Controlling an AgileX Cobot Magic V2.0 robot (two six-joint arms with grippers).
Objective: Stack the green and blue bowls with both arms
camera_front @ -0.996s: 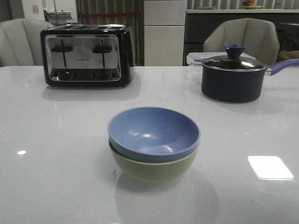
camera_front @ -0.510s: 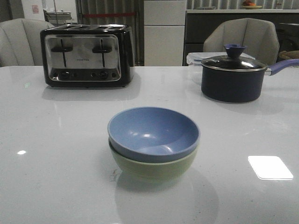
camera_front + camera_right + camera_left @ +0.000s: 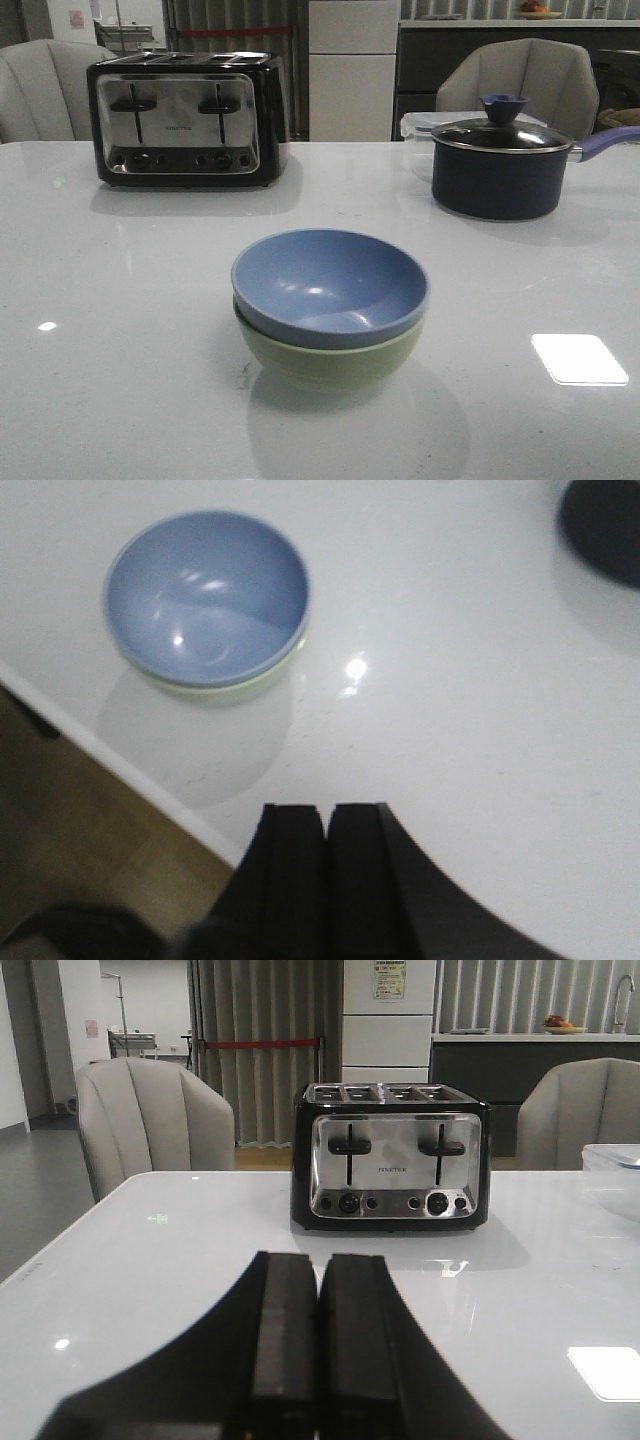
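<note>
The dusty blue bowl sits nested inside the pale green bowl in the middle of the white table, upright. The right wrist view shows the same stack: the blue bowl with a sliver of the green bowl under its rim. My right gripper is shut and empty, raised above the table and apart from the stack. My left gripper is shut and empty, held well above the table, facing the toaster. Neither arm shows in the front view.
A black and chrome toaster stands at the back left. A dark lidded pot with a purple handle stands at the back right, a clear container behind it. The table's edge runs close to the bowls in the right wrist view.
</note>
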